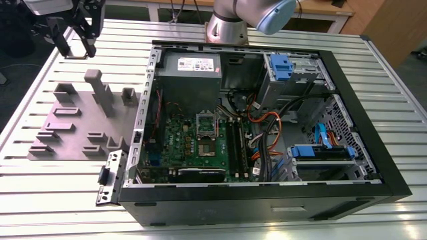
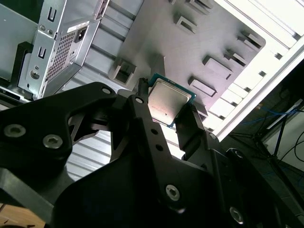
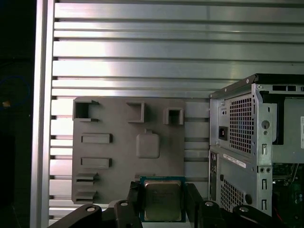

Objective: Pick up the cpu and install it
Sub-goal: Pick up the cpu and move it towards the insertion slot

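The cpu (image 3: 162, 200), a small square chip with a shiny silver top and a thin dark rim, sits clamped between my two black fingers (image 3: 134, 195). My gripper (image 3: 162, 195) is shut on it. In the second wrist view the cpu (image 2: 169, 101) hangs in the gripper (image 2: 167, 103), above the grey fixture plate (image 2: 190, 47). The exterior view has my gripper (image 1: 77, 52) raised above the table, beyond the far end of that plate (image 1: 73, 125) and to the left of the open computer case (image 1: 373, 150). The silver socket frame (image 1: 207, 125) lies on the green motherboard inside the case.
The fixture plate (image 3: 118, 156) carries several raised blocks and one tall post (image 1: 100, 90). The case holds a grey power supply (image 1: 190, 70), cable bundles (image 1: 267, 130) and blue drive brackets (image 1: 323, 150). The ribbed metal table (image 1: 40, 180) ends at the exterior view's left.
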### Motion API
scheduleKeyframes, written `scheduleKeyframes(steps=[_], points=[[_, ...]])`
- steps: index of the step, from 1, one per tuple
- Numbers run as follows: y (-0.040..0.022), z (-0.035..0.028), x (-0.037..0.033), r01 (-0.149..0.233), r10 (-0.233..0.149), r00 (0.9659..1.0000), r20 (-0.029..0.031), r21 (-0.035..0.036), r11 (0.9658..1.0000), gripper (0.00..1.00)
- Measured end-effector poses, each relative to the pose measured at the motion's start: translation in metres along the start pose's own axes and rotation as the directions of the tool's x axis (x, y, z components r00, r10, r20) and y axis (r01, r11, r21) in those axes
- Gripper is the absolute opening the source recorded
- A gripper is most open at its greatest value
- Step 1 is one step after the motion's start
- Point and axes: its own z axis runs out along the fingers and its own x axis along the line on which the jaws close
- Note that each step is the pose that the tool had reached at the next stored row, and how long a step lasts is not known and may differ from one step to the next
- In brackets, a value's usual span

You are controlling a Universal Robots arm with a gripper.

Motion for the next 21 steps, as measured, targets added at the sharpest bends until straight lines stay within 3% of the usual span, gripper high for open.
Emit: scheduleKeyframes(steps=[21], points=[[0.0000,0.0000,-0.0042,0.000,0.000,1.0000,-0.0001,0.0000,1.0000,0.47]])
